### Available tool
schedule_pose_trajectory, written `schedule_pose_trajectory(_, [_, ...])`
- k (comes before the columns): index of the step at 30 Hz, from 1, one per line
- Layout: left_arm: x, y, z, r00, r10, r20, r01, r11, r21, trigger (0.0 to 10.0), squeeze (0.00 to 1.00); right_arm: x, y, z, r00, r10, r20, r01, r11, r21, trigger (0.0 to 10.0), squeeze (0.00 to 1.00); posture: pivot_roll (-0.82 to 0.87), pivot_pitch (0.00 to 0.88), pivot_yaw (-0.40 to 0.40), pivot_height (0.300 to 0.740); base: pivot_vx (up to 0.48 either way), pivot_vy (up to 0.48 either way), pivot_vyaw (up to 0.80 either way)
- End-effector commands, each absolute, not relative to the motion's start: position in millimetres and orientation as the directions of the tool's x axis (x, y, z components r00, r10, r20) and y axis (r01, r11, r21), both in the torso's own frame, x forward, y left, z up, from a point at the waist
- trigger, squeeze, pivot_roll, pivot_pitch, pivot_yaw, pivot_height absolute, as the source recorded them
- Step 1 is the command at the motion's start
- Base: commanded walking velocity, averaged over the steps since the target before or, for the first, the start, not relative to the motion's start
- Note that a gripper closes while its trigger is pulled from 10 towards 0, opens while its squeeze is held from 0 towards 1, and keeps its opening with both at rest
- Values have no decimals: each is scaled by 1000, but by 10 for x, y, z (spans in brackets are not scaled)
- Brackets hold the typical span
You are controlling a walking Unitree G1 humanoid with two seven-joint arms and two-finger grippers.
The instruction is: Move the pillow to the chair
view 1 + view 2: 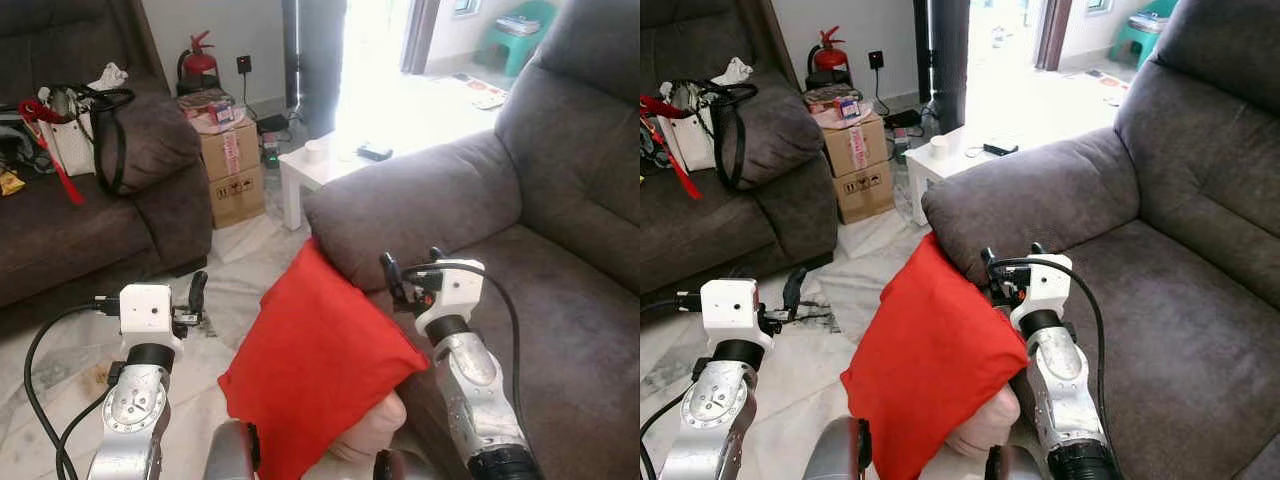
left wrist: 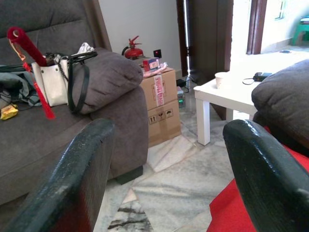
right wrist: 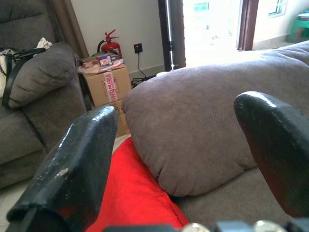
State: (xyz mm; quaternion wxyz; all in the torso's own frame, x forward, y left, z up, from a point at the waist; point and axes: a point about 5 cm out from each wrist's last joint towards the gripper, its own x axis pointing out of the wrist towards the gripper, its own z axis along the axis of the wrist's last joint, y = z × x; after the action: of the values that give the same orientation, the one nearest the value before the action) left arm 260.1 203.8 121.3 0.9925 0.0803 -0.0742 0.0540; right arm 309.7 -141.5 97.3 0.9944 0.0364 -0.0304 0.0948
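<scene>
The red pillow [image 1: 315, 365] sits low in the centre of the head views, between the two arms, its upper corner touching the armrest of the grey chair [image 1: 560, 250] that fills the right side. A pale pink [image 1: 368, 432], cushion-like object lies beneath the pillow at its lower right edge.

The left gripper [image 2: 169, 179] is at the lower left of the left eye view, above the marble floor [image 1: 240, 270], beside the pillow; its fingers are spread wide with nothing between them. The right gripper [image 3: 188, 159] is just right of the pillow, by the chair's armrest, likewise spread and empty, with the pillow below and ahead of it.

At upper left a dark sofa [image 1: 90, 230] carries a white bag [image 1: 75, 135]. Cardboard boxes [image 1: 232, 165] and a fire extinguisher [image 1: 200, 62] stand beside it, a white table [image 1: 320, 165] at upper centre.
</scene>
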Motion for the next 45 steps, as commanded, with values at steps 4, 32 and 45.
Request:
schedule_pose_trajectory(4, [2604,2071,1246,981,110,160,-135,979,153,10000,0,3102,-1386,917,978,206,27,-207,976,64,10000,0,36,52,-18,593,0,0,0])
schedule_pose_trajectory(32, [2589,2067,1203,980,145,135,-161,980,120,10000,0,3095,-1311,855,962,271,-13,-271,963,3,10000,0,40,55,-26,593,0,0,0])
schedule_pose_trajectory(45, [2614,2078,1194,983,132,125,-150,978,143,10000,0,3076,-1348,816,969,243,-30,-242,969,42,10000,0,30,60,-17,593,227,0,123])
